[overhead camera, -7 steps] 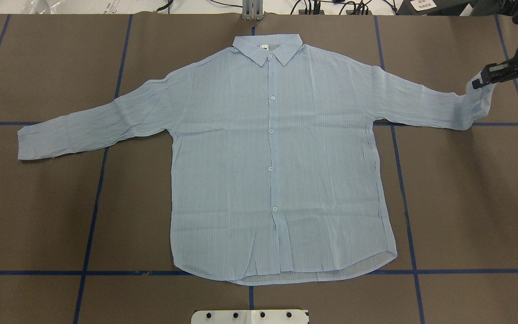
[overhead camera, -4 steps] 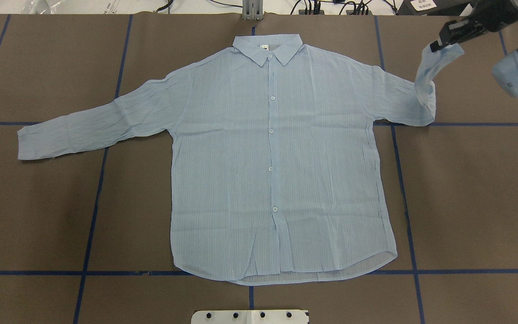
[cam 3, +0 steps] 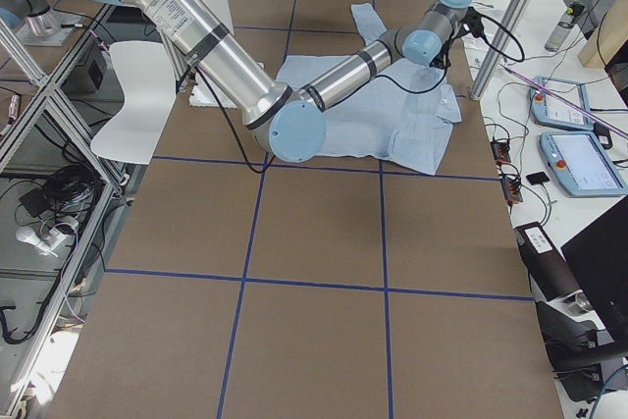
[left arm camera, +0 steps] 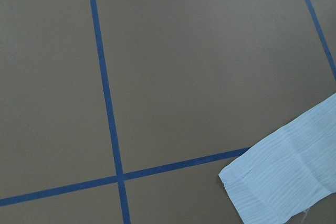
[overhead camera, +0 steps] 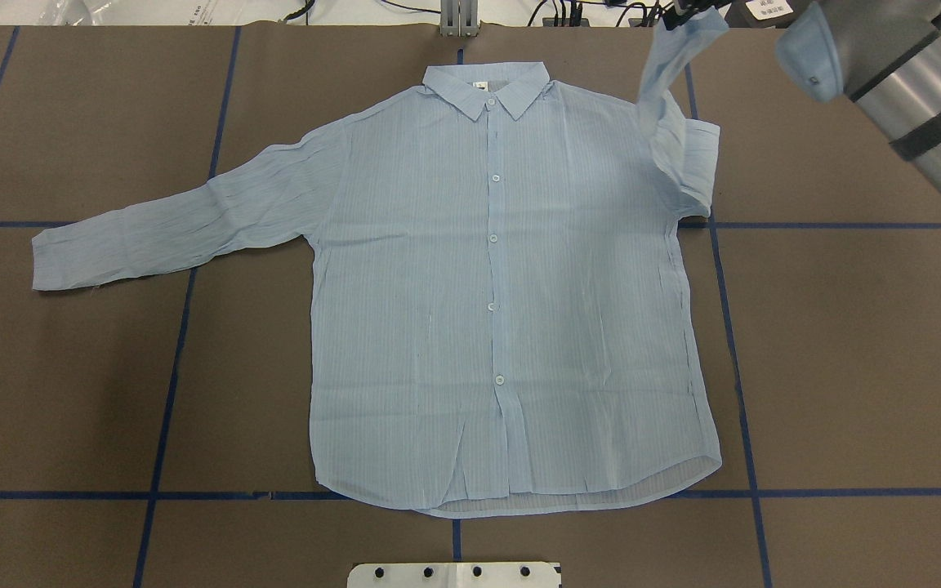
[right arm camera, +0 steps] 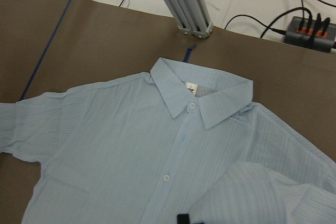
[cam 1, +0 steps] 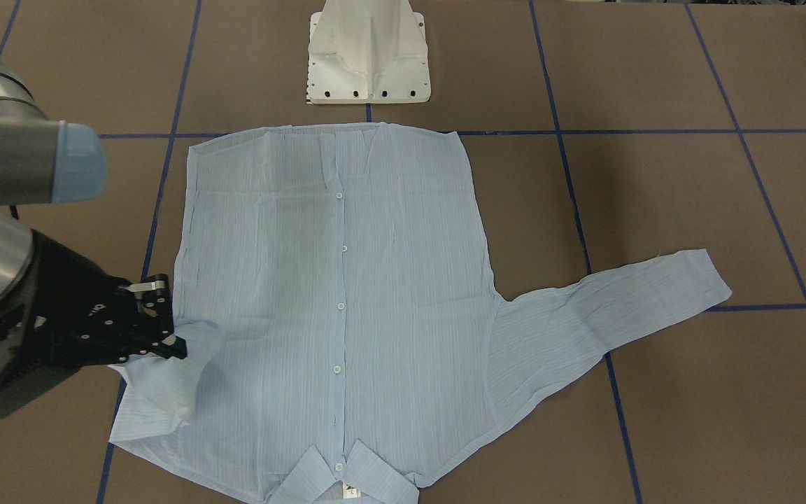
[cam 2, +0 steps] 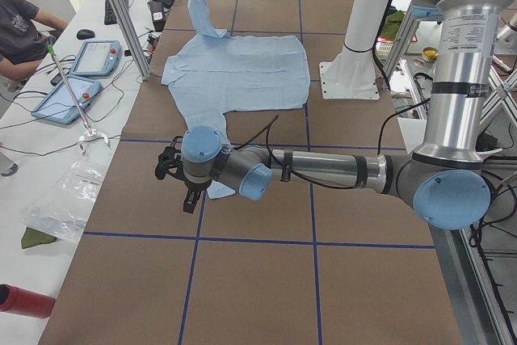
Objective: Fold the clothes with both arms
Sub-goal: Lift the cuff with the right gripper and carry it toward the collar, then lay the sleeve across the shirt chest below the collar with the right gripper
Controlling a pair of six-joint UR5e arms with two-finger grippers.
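while right claw (cam 1: 173, 343) pinches cuff (overhead camera: 683, 37) aloft, shirt (overhead camera: 438, 310) lies flat beneath.

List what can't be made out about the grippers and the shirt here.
- Left gripper: only in the left side view, small; open or shut unclear.
- Right gripper: clear in the front view, mostly cut off by the overhead view's top edge.
- Neck label on the shirt: print too small to read, right wrist view.

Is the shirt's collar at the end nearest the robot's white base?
No, the shirt has its hem next to the white base, and the collar lies at the opposite end.
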